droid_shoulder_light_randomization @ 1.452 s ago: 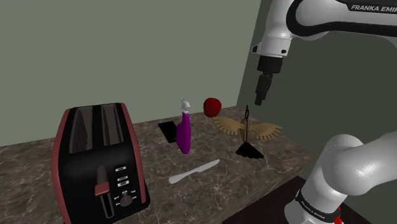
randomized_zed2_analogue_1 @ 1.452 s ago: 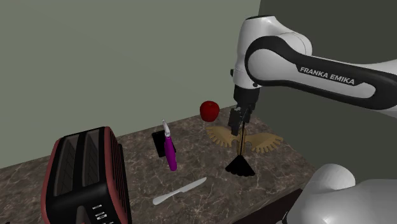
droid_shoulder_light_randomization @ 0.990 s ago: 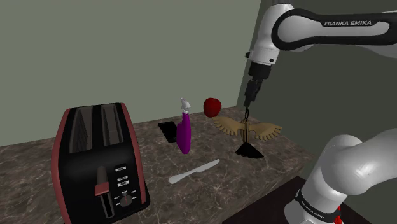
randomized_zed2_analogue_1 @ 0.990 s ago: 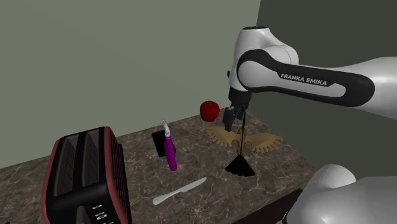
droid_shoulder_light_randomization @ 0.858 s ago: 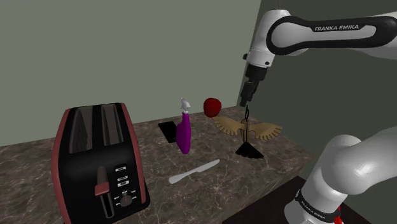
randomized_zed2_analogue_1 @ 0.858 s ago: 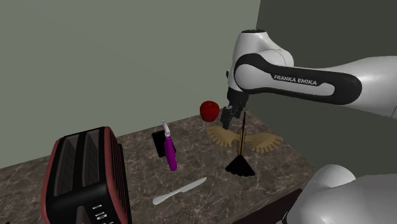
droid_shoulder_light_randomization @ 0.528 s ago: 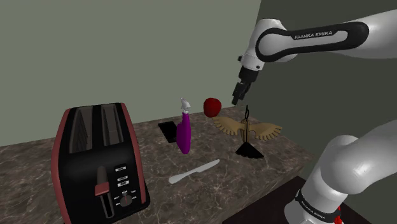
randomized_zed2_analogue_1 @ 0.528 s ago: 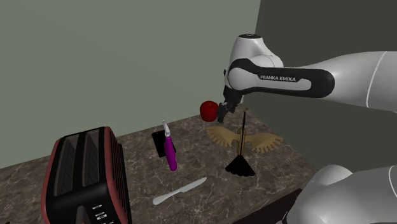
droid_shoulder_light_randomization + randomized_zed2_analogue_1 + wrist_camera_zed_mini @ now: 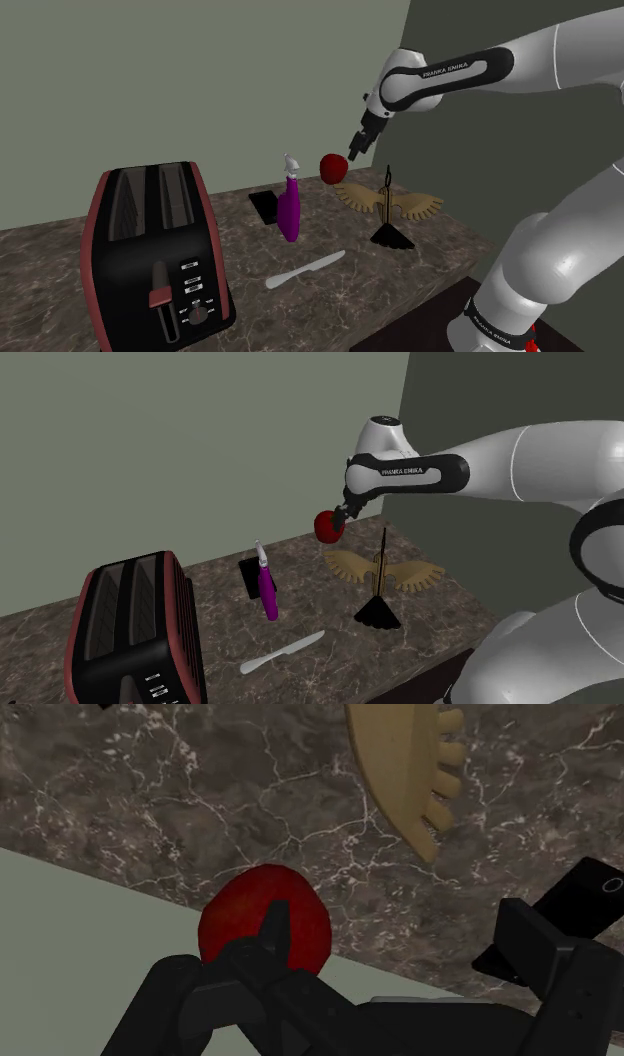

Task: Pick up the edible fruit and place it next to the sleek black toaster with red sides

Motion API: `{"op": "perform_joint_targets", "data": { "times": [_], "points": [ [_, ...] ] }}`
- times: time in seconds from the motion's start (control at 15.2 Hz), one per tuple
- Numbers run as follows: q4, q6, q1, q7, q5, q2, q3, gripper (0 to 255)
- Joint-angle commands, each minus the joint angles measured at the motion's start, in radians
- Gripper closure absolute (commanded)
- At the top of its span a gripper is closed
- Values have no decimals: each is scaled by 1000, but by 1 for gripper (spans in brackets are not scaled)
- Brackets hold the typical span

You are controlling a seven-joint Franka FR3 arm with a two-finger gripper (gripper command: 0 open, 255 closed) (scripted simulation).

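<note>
1. Dark marbled counter [image 9: 260, 310] runs along a grey-green wall [image 9: 200, 80], which meets a darker wall [image 9: 470, 160] at a corner.
2. Black toaster [image 9: 150, 255] with red sides stands at the shoulder view's near left.
3. Red apple [image 9: 333, 168] sits at the back of the counter, at the foot of the grey-green wall and well apart from the toaster.
4. Gripper [image 9: 355, 150] hangs just beside the apple, on its right in the shoulder view, and is tilted toward it.
5. Fingers [image 9: 530, 944] stand apart. In the wrist view one crosses in front of the apple and the other stands clear of it, so the fruit is not clasped. Whether that finger touches it I cannot tell.
6. Purple bottle [image 9: 289, 207] stands upright between toaster and apple, with a black phone [image 9: 265, 207] just behind it.
7. Pale knife [image 9: 305, 269] lies flat in front of the bottle.
8. Wooden wings [image 9: 412, 203] lie flat near the apple, and a black stand [image 9: 391, 238] with a thin upright rod is just in front of them.
</note>
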Motion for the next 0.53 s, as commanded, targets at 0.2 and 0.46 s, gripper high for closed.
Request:
{"op": "perform_joint_targets", "data": {
  "times": [0.2, 0.46],
  "points": [
    [82, 143, -7, -53, 35, 144, -38, 0],
    [172, 234, -15, -109, 88, 266, -64, 0]
  ]
}}
